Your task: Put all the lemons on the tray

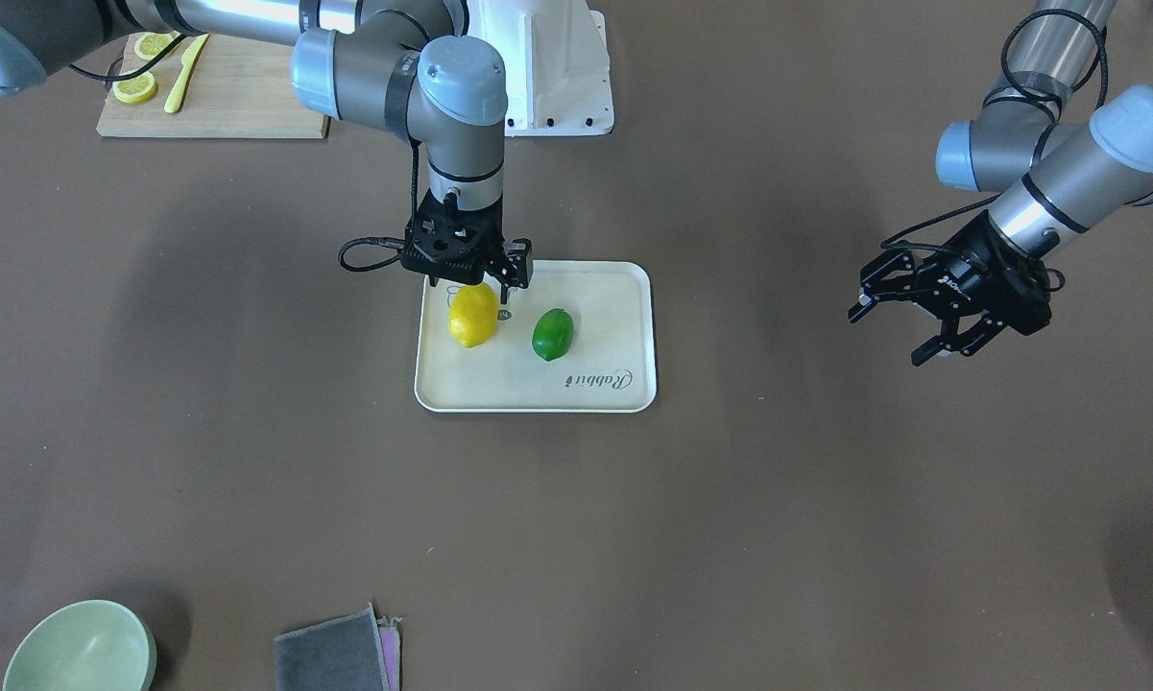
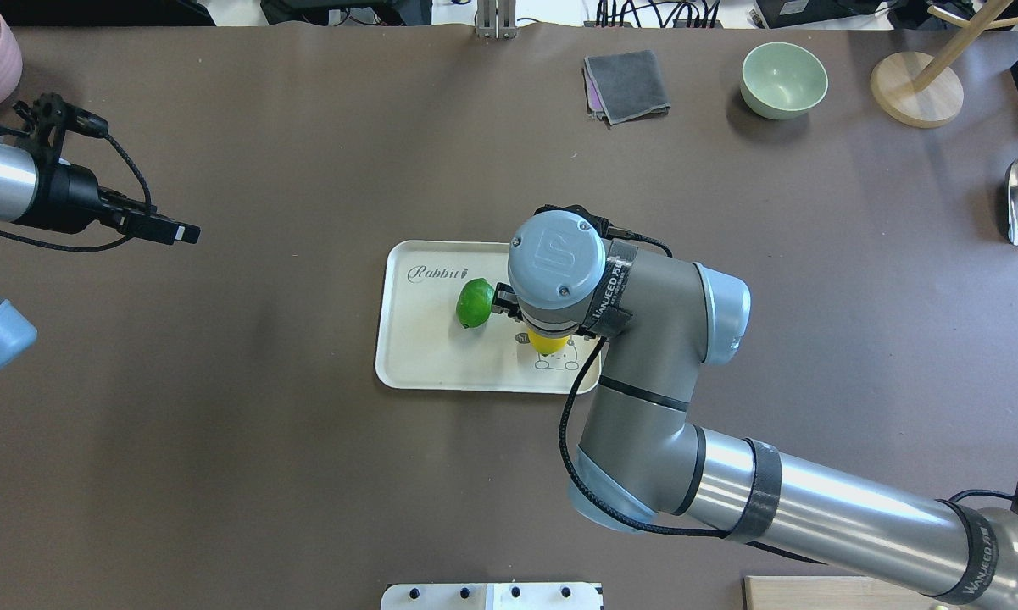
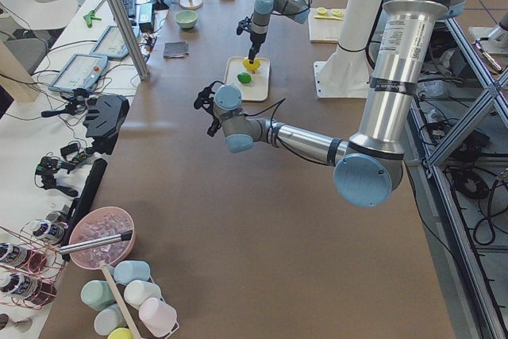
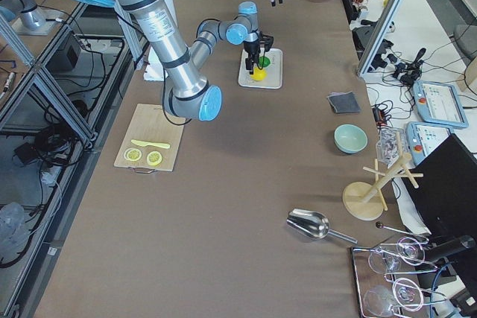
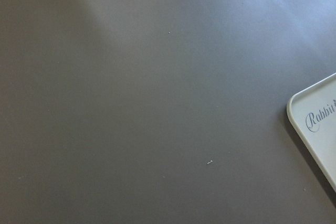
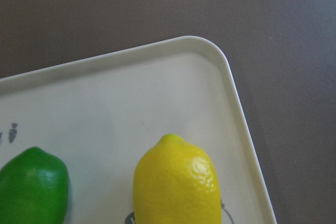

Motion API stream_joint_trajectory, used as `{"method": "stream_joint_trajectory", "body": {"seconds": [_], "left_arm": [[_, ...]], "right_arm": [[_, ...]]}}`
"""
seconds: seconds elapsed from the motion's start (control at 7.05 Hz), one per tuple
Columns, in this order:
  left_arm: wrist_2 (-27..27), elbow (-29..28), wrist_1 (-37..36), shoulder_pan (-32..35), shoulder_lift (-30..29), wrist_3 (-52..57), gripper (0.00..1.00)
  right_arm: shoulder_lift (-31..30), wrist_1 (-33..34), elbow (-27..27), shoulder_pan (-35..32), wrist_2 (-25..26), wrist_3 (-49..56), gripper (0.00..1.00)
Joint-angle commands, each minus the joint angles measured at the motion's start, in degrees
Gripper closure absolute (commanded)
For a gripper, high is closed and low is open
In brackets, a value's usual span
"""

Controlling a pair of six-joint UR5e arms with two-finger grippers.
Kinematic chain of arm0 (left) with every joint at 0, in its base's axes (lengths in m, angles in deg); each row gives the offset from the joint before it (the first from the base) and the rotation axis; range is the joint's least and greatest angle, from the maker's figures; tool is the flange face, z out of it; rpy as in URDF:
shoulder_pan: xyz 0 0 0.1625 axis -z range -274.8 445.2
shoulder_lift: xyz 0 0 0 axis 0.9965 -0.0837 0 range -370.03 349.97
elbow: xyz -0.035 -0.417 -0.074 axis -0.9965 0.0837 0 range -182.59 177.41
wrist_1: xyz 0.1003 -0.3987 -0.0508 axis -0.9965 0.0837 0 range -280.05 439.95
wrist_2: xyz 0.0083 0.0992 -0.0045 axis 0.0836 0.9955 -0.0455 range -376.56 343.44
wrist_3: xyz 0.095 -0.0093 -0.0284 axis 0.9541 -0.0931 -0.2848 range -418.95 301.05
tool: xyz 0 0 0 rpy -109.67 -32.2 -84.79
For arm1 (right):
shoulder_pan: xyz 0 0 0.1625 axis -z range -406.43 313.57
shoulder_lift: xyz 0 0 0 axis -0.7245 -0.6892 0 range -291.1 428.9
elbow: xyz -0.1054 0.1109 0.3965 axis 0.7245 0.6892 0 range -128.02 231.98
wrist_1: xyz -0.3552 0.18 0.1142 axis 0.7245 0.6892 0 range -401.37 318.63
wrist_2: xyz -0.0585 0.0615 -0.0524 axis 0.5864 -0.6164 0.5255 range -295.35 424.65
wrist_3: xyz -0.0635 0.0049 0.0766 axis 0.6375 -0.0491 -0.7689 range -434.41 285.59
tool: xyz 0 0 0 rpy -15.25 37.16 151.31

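A yellow lemon (image 1: 473,315) and a glossy green lemon (image 1: 553,334) lie apart on the beige tray (image 1: 624,288). In the front-facing view, green sits at yellow's 3 o'clock.

Illumination is bright, even and diffuse from above: the brown table (image 1: 576,537) carries only broad, soft-edged shadows beside the arms and a darker patch in the lower right corner of the front-facing view, with no hard shadow lines. Specular glare shows as a small highlight on the yellow lemon (image 6: 178,182), a fainter one on the green lemon (image 6: 31,187) and bright streaks along the metal tubes of both arms. The left wrist view is low in contrast and brighter toward its upper right, with the tray (image 5: 323,145) corner slightly soft; both side views show wide-angle convergence of straight edges
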Motion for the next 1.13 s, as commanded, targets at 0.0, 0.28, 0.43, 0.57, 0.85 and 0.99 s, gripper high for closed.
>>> {"method": "stream_joint_trajectory", "body": {"seconds": [0.0, 0.28, 0.43, 0.57, 0.85, 0.99], "left_arm": [[-0.1, 0.0, -0.3, 0.2, 0.0, 0.1, 0.02], [-4.8, 0.1, -3.9, 6.8, -0.2, 1.8, 0.01], [-8.3, -0.3, -6.8, 10.9, 0.6, 8.6, 0.01], [-10.5, 0.1, -14.0, 16.3, 1.6, 17.9, 0.01], [-10.8, 5.7, -32.6, 25.4, 4.5, 33.6, 0.01], [-10.2, 7.9, -45.6, 29.8, 4.2, 45.1, 0.01]], "right_arm": [[-1.0, 0.4, -2.5, -1.9, -0.8, 1.4, 0.00], [-5.3, 6.3, -12.6, -6.2, -5.2, 10.7, 0.00], [-11.2, 8.2, -20.7, -9.6, -6.0, 19.6, 0.00], [-17.3, 9.1, -26.1, -14.6, -9.4, 30.3, 0.00], [-28.9, 12.3, -32.3, -27.7, -18.1, 50.3, 0.00], [-34.3, 14.3, -33.7, -34.7, -21.9, 62.3, 0.00]]}}
